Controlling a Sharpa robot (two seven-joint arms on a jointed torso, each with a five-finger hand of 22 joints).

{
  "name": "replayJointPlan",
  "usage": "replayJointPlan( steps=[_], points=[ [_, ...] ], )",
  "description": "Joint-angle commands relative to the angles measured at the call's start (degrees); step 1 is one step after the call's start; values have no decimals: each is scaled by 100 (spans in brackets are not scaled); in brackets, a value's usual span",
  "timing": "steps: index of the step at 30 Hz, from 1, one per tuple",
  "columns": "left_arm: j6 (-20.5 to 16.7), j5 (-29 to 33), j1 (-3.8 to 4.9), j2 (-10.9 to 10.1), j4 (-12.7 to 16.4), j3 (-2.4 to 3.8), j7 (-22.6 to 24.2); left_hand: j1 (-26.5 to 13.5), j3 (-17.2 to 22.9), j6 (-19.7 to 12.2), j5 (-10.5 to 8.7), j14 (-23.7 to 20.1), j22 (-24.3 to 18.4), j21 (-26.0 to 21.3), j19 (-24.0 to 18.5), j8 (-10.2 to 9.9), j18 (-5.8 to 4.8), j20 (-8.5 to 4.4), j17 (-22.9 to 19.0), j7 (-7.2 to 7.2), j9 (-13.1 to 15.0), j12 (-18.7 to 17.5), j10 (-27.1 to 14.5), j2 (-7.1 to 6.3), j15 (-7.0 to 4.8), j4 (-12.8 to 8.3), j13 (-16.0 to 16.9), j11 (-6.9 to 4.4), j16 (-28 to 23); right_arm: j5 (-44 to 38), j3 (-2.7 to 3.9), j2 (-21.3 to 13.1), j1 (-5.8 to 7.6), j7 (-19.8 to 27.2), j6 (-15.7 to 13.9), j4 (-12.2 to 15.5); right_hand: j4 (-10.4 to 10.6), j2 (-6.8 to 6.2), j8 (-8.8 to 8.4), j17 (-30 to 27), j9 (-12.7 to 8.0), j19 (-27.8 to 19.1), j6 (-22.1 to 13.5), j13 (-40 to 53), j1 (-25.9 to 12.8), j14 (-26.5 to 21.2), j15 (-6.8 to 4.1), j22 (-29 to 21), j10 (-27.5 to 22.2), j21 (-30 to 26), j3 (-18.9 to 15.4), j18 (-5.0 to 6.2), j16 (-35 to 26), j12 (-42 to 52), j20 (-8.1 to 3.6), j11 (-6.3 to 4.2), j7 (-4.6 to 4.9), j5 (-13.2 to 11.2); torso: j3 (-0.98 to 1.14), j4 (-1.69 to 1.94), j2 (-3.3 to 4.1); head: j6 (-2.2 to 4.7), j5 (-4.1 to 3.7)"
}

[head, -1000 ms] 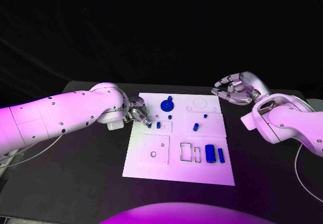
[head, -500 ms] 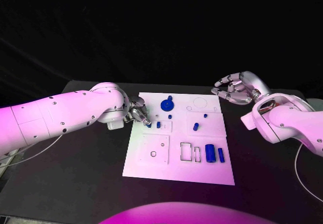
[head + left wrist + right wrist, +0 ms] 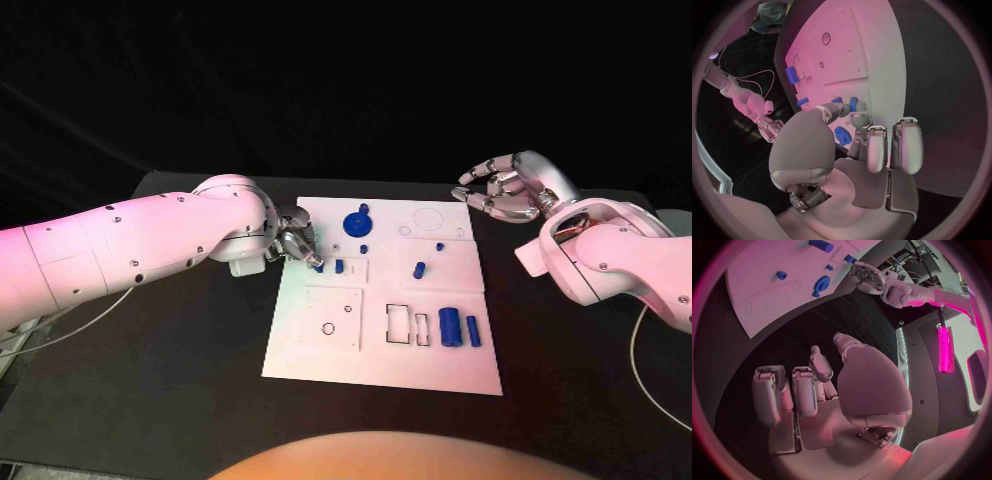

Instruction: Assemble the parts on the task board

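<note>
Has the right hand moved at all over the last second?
No. The right hand still hovers off the task board's far right corner, same place as before.

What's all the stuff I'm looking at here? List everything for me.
Table: one, black, under everything.
Task board: one, white, middle of the table, with outlined recesses.
Blue parts: several on the board; a round one near the far edge, two upright bars near the right edge, small pieces in the middle.
Left hand: one, silver, at the board's left edge, fingertips by a small blue piece; whether it holds it is unclear.
Right hand: one, silver, raised beyond the board's far right corner, fingers curled, holding nothing.
</note>
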Motion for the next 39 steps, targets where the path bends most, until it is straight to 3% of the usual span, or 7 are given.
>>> replayJointPlan(
  steps=[1, 12, 26, 39],
  points=[
    [227, -67, -16, 55, 6, -22, -4, 10, 1060, 82, 30, 589, 103, 13, 47, 24, -87, -23, 1487, -23, -11, 26, 38, 37, -20, -1086, 7, -6, 24, -20, 0, -2, -4, 46, 44, 10, -19, 13, 20, 683, 0, 413, -33, -8, -38, 411, -37, 1280, 20, -22, -7, 14, -24, 32, -24, -34, -12, 18, 2, -2, 2, -6, -3],
    [358, -111, -16, 149, -43, -64, -37, -1, 1055, 94, 47, 590, 106, 14, 48, 20, -87, -25, 1492, -23, -11, 68, 73, 41, -20, -1082, 75, -6, 27, -20, 0, -14, -4, 46, 42, 22, -19, 13, 20, 683, 0, 413, -33, -8, -38, 411, -37, 1280, 20, -22, -7, 14, -24, 32, -24, -34, -12, 18, 8, -4, -4, -18, -17],
    [442, -248, -16, 193, -85, -69, -77, -107, 937, 166, 118, 595, 141, 30, 61, 30, -95, -33, 1510, -51, 10, 189, 200, 24, -32, -1043, 269, -26, 36, -20, 1, -36, -3, 45, 36, 36, -19, 13, 20, 683, 0, 413, -33, -8, -38, 411, -37, 1280, 20, -22, -7, 14, -24, 32, -24, -34, -12, 18, 3, -1, -3, -18, -32],
    [282, -374, -15, 205, -127, -71, -93, -150, 804, 246, 117, 595, 135, 23, 59, 68, -94, -50, 1510, -107, 45, 335, 359, 69, -61, -1020, 495, -70, 36, -20, 1, -35, -3, 42, 32, 34, -21, 11, 28, 682, -2, 411, -38, -22, -38, 411, -38, 1278, 14, -26, -5, 15, -26, 23, -25, -35, -13, 23, 1, 3, 2, -18, -8]
  ],
)
